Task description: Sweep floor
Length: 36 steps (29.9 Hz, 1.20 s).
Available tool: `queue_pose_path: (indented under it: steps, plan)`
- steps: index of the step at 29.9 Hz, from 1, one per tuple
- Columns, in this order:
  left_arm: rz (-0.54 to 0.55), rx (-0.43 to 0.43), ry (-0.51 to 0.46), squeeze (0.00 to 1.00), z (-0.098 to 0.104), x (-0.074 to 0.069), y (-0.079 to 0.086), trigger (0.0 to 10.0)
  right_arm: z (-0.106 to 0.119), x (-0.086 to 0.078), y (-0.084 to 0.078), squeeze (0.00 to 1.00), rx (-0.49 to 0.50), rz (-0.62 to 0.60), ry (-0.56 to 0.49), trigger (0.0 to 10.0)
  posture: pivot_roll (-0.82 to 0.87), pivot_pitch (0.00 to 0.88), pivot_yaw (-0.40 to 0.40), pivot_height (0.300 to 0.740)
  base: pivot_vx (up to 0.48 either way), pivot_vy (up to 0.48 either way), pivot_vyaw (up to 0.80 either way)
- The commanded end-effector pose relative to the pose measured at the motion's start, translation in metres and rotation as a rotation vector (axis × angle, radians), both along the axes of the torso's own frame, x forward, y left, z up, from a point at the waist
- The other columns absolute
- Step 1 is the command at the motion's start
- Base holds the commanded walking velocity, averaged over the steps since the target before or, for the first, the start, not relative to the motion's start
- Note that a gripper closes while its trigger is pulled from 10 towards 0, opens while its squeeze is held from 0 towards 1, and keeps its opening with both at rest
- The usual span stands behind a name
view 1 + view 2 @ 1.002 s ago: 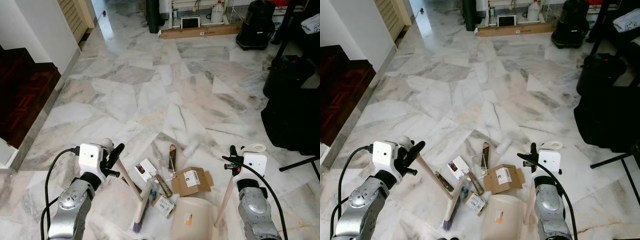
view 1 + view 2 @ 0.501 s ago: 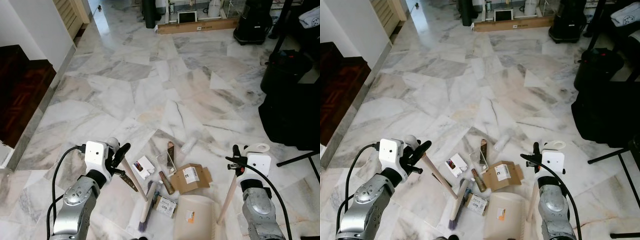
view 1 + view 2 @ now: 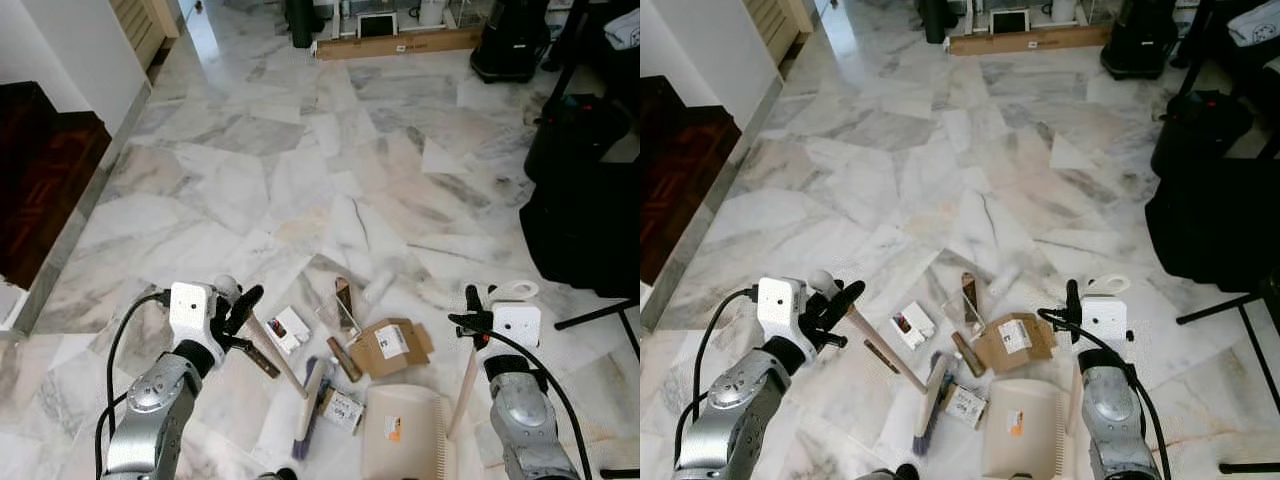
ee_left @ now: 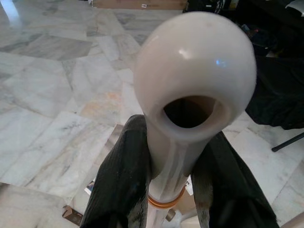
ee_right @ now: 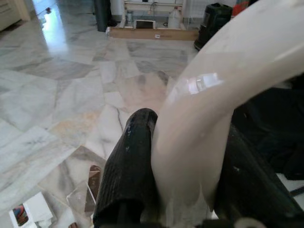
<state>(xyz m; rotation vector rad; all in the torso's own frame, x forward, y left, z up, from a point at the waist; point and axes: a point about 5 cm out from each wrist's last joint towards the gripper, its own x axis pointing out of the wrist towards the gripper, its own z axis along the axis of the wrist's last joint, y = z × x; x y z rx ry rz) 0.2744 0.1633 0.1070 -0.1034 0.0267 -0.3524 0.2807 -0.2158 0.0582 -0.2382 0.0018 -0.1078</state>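
The marble floor (image 3: 300, 180) is mostly bare, with the litter scattered over one patch just ahead of the robot. I judge the sweep to be still early: the scraps are scattered, and none lies in the dustpan (image 3: 403, 435), so most of the sweeping remains.

The dustpan sits flat at the near edge of the patch, its mouth toward the litter. Its pale handle rises to the right gripper (image 3: 471, 318), whose fingers are clamped around it; the right wrist view shows a black finger (image 5: 126, 171) pressed against each side of the cream handle.

The broom (image 3: 283, 356) slants down from the left gripper (image 3: 242, 305), which is clenched on the stick just below its rounded knob, as the left wrist view confirms. The stick runs down and to the right to the brush head (image 3: 313, 395), which lies among the scraps, just left of the dustpan's mouth.

The litter, largest first: a brown box (image 3: 392, 347) with a white label touches the dustpan's far edge; a white card (image 3: 291, 329) lies left of it, close to the stick; a brown strip (image 3: 344, 303) and a clear packet lie beyond; a small printed carton (image 3: 343, 409) rests between the brush head and the dustpan; a white roll (image 3: 379, 286) lies farthest out.
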Motion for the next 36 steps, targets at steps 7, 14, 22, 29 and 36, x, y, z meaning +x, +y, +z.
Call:
queue_pose_path:
  steps: [7,14,22,29,36]
  plan:
    - [-0.033,-0.036,0.049,0.00,-0.008,-0.007,-0.002,10.0,-0.002,-0.010,-0.011,0.00,-0.062,-0.063,-0.003,10.0,-0.02,0.212,0.089,0.740,0.000,0.000,0.00]
    - [-0.034,-0.036,0.047,0.00,-0.005,-0.008,-0.001,10.0,-0.004,-0.011,-0.012,0.00,-0.076,-0.116,-0.012,10.0,-0.01,0.221,0.096,0.740,0.000,0.000,0.00]
    - [-0.035,-0.028,0.053,0.00,-0.005,-0.011,0.001,10.0,-0.005,-0.015,-0.017,0.00,-0.117,-0.161,-0.012,10.0,0.00,0.224,0.104,0.740,0.000,0.000,0.00]
    - [-0.039,-0.030,0.052,0.00,-0.004,-0.009,0.001,10.0,-0.002,-0.015,-0.025,0.00,-0.133,-0.177,-0.020,10.0,-0.01,0.223,0.104,0.740,0.000,0.000,0.00]
    - [-0.047,-0.031,0.055,0.00,-0.004,-0.011,0.000,10.0,-0.005,-0.014,-0.021,0.00,-0.133,-0.184,-0.013,10.0,0.00,0.225,0.108,0.740,0.000,0.000,0.00]
